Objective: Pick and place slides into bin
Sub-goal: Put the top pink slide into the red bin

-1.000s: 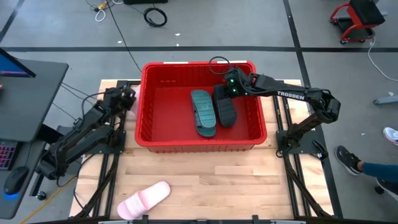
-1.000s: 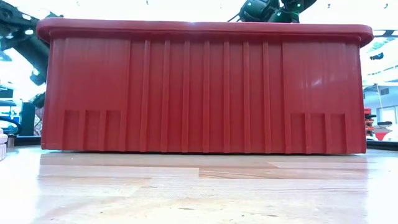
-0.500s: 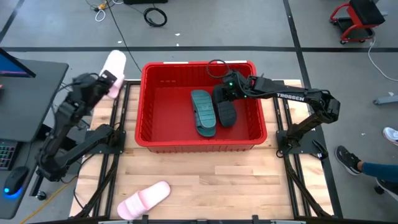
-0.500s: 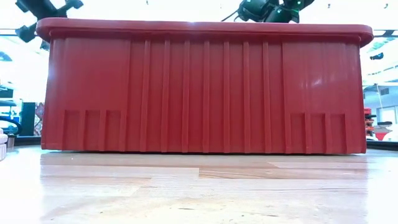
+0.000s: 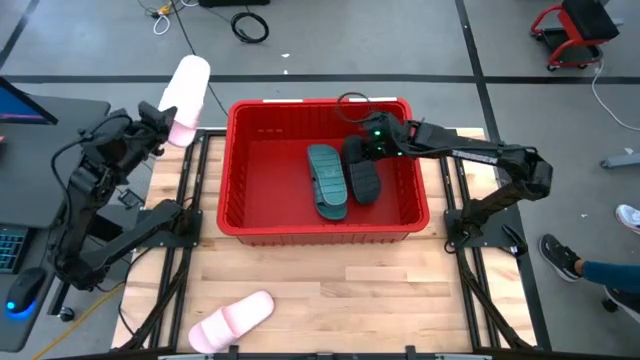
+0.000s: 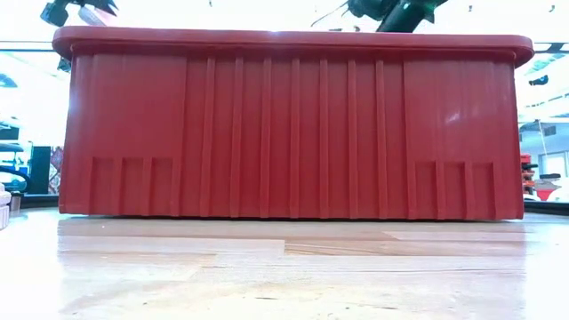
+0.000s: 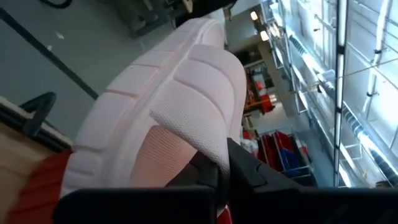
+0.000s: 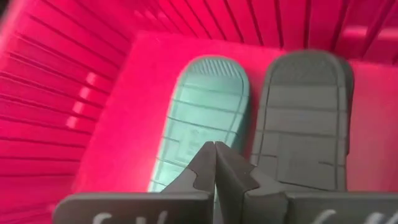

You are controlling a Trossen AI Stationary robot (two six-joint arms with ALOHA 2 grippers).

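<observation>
Left gripper (image 5: 160,128) pinching pink slide (image 5: 186,88) aloft beside red bin (image 5: 240,218). Right gripper (image 8: 214,152) pressed together, empty, above teal slide (image 5: 327,179) and black slide (image 5: 362,171) inside.

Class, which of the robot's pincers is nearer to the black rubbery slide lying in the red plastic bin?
Right. The right pincer hovers shut above the black rubbery slide inside the red plastic bin. The left pincer is outside the bin's left wall, gripping a pale pink slide.

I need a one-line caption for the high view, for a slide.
Left gripper lifts a pale pink rubbery slide beside the red plastic bin, which holds teal and black slides.
</observation>
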